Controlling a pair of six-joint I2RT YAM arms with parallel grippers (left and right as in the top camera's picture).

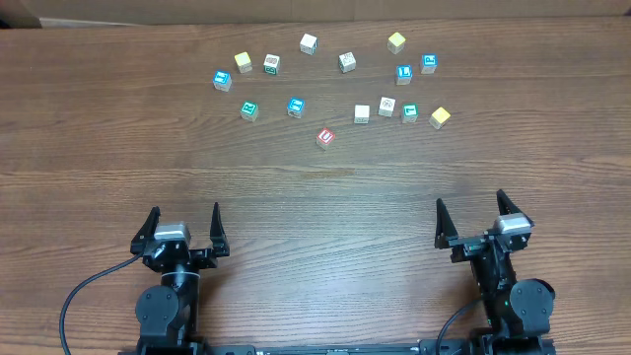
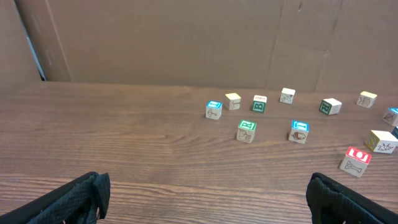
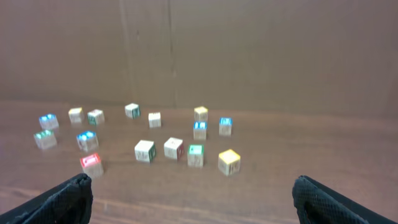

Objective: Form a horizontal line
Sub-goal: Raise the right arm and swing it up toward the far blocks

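No touching row of cubes shows; the small cubes lie scattered at the far side of the table. Two whitish cubes [image 1: 362,113] [image 1: 386,106], a green-topped cube [image 1: 410,113] and a yellow cube [image 1: 440,116] lie loosely side by side, apart; they also show in the right wrist view [image 3: 144,150]. A green-topped cube [image 1: 249,109] and the red cube [image 1: 325,137] lie further left. My left gripper [image 1: 183,229] [image 2: 206,182] and right gripper [image 1: 471,219] [image 3: 191,183] are open and empty near the front edge, far from all cubes.
Further back lie blue-topped cubes [image 1: 222,79] [image 1: 403,74] [image 1: 429,63], yellow cubes [image 1: 244,61] [image 1: 396,41], a white cube [image 1: 309,42] and a dark green-marked cube [image 1: 346,61]. A brown cardboard wall [image 2: 186,37] stands behind the table.
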